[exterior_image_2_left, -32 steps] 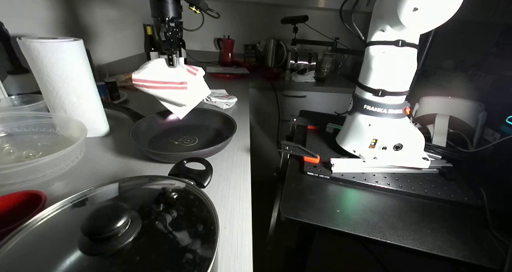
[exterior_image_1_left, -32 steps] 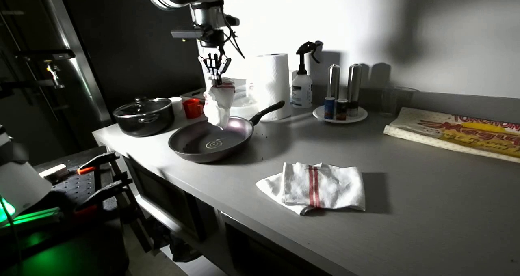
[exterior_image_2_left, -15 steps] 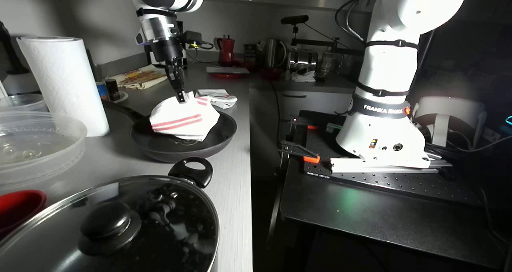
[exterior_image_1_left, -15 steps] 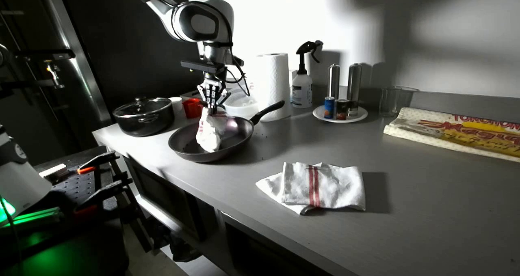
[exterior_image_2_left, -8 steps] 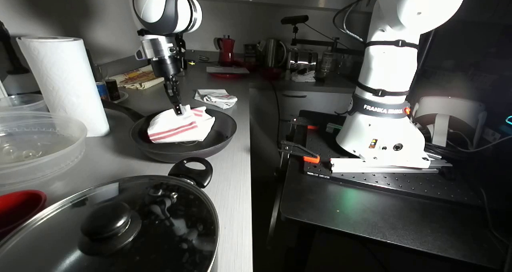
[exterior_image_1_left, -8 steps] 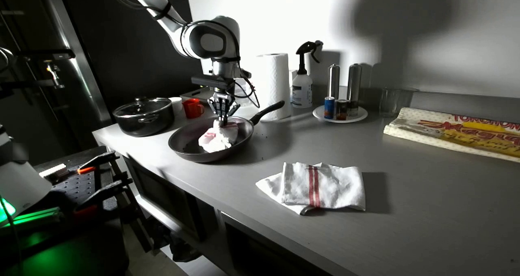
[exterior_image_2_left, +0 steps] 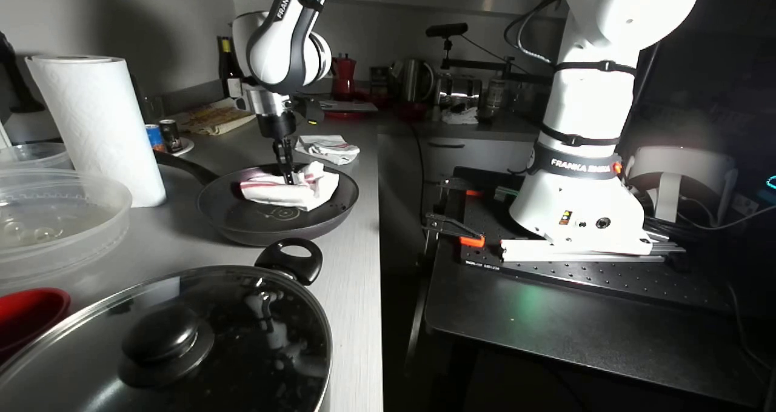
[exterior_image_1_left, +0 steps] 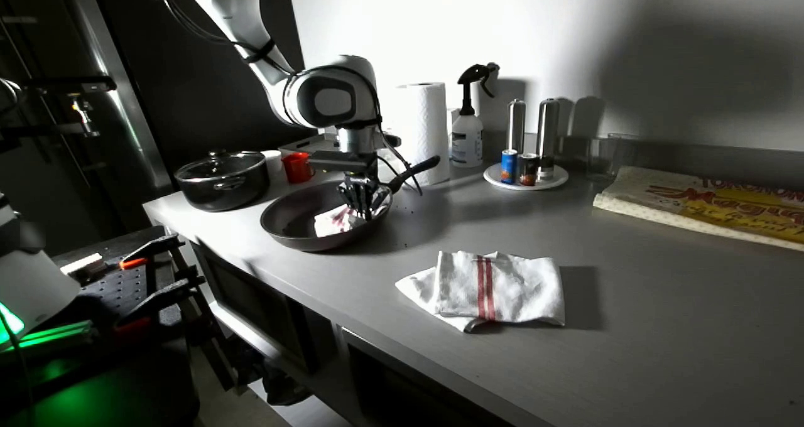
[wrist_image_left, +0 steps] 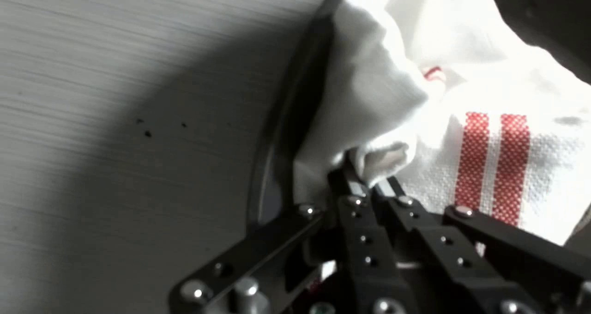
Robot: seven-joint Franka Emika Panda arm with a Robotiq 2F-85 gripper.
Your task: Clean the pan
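Resting on the grey counter (exterior_image_1_left: 628, 339), the pan (exterior_image_1_left: 290, 218) is placed toward the left in an exterior view, its shallow round bowl finished in dull grey-black and its long dark handle (exterior_image_1_left: 428, 164) pointed toward the far right. A pale ringed mark (exterior_image_2_left: 284, 212) is borne on its floor. Inside the pan, a white cloth (wrist_image_left: 383, 74) is bunched into soft folds; on its flatter part, a coarse weave and two red stripes (wrist_image_left: 471, 161) are shown in the wrist view. A fold of the cloth is pinched between the fingertips of the gripper (wrist_image_left: 367, 184), whose black links are dotted with shiny round pins. Just beside the pan, dark crumbs (wrist_image_left: 147, 133) are scattered over the finely streaked counter.

To the left of the pan in an exterior view, a black pot (exterior_image_1_left: 229, 191) is covered by a glass lid (exterior_image_1_left: 207, 168), and a red mug (exterior_image_1_left: 297, 167) is set near it. On the far side, a textured white paper roll (exterior_image_1_left: 430, 125) is stood upright beside a spray bottle (exterior_image_1_left: 467, 141). Farther right, small cans (exterior_image_1_left: 509, 166) are held on a round white plate (exterior_image_1_left: 493, 177). Nearer and to the right, a wrinkled, red-striped towel (exterior_image_1_left: 502, 289) is laid folded, well apart from the pan.
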